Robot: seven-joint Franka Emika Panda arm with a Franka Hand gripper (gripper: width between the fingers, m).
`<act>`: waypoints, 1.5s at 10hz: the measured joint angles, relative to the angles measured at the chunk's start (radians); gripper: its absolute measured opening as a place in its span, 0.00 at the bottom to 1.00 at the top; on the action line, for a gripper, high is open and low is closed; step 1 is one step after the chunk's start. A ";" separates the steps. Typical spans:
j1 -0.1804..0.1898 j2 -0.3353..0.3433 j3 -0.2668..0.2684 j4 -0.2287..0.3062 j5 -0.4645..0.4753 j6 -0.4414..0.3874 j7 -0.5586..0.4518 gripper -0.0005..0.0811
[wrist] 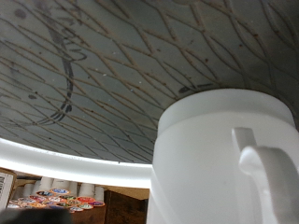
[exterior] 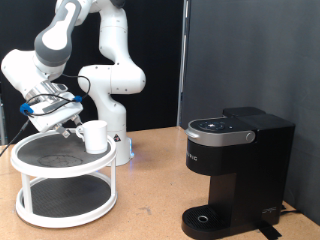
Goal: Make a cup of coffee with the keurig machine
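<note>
The cup [exterior: 93, 136], a plain white mug, stands upright on the dark mesh top tier of a round white two-tier rack [exterior: 40, 172] at the exterior view's left. My gripper [exterior: 70, 124] hangs just to the exterior view's left of the cup, very close to it, with the cup's handle between its open fingers. In the wrist view the cup [wrist: 210, 159] is close up at the lower right with its handle [wrist: 266, 177] facing the camera, and no fingers show. The black keurig machine [exterior: 235, 165] stands at the exterior view's right with its lid down and its drip tray [exterior: 205, 217] bare.
The white robot base [exterior: 112, 110] stands behind the rack. A black curtain backs the wooden table [exterior: 150, 195]. The rack's lower shelf [exterior: 65, 200] holds nothing visible.
</note>
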 joint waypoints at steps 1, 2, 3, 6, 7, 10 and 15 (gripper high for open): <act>0.002 0.000 0.000 0.001 0.000 0.000 0.000 0.56; 0.002 0.001 0.000 0.001 0.000 0.000 0.000 0.39; 0.002 0.001 0.000 0.001 0.000 0.000 0.000 0.39; 0.002 0.001 0.000 0.003 0.000 0.000 0.000 0.02; 0.002 0.001 0.000 0.004 0.000 -0.001 0.001 0.02; 0.001 -0.004 0.000 0.031 0.000 -0.044 0.014 0.01; -0.025 -0.095 0.011 0.099 -0.026 -0.176 0.094 0.01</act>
